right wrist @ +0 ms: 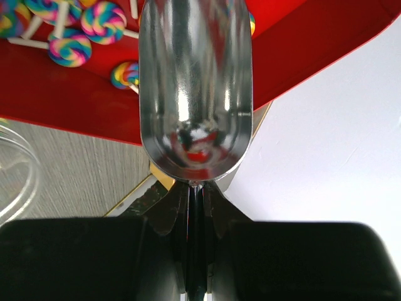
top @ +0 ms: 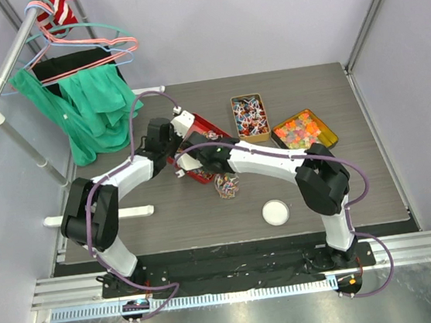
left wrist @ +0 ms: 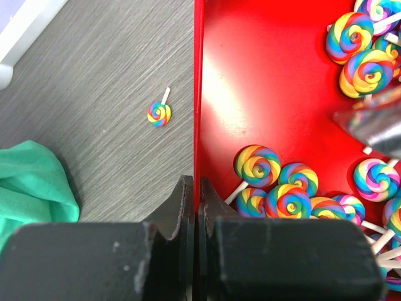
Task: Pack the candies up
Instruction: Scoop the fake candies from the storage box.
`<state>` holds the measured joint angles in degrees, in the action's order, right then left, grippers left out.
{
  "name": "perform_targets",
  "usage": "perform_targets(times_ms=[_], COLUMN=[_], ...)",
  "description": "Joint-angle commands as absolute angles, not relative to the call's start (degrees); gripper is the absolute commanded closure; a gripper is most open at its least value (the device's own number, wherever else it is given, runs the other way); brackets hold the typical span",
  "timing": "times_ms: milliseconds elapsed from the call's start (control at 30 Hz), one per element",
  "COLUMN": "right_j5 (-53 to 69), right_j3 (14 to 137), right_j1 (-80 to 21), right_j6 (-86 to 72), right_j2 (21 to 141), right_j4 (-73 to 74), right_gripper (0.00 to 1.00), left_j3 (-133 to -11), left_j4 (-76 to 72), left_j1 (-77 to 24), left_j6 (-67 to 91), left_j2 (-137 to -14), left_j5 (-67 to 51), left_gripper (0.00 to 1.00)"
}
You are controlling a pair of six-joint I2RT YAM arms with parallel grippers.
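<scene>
Outside the tray, left wrist reveals a lollipop

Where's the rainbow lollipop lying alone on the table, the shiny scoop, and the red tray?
Small rainbow swirl lollipop (left wrist: 159, 113): left wrist view, its round swirl.
Shiny silver metal scoop (right wrist: 194, 81): right wrist view, inside its bowl.
Red flat-bottomed tray (left wrist: 263, 94): left wrist view, its bare floor.

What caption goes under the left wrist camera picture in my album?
Left claw pinches the wall of the red tray; rainbow lollipops pile inside, one stray lollipop lies outside on the table.
</scene>
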<state>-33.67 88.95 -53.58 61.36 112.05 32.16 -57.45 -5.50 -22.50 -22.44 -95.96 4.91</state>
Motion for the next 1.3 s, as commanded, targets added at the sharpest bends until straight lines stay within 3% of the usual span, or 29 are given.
perform_targets(times_ms=[0, 800, 1267], right_j5=[-33.4, -9.42, -2.28], right_j3=[87.72, 83.24, 83.05], right_j1=[-55.54, -58.45, -58.1], right_j6=[61.88, 51.5, 49.05], right_j2=[113.11, 110.84, 110.39], right_j4=[29.97, 35.15, 36.22], right_gripper=[0.99, 0.99, 0.99], left_j3=[-58.36, -58.36, -58.53], left_j4=[-11.78, -10.46, -10.72], left_j1=[-22.76, -21.71, -20.65], left_j6=[-19.34, -15.74, -13.62], left_j2=[-94.57, -94.48, -95.18], left_j5=[2.9, 0.35, -2.2], left_gripper=[1.0, 1.0, 1.0])
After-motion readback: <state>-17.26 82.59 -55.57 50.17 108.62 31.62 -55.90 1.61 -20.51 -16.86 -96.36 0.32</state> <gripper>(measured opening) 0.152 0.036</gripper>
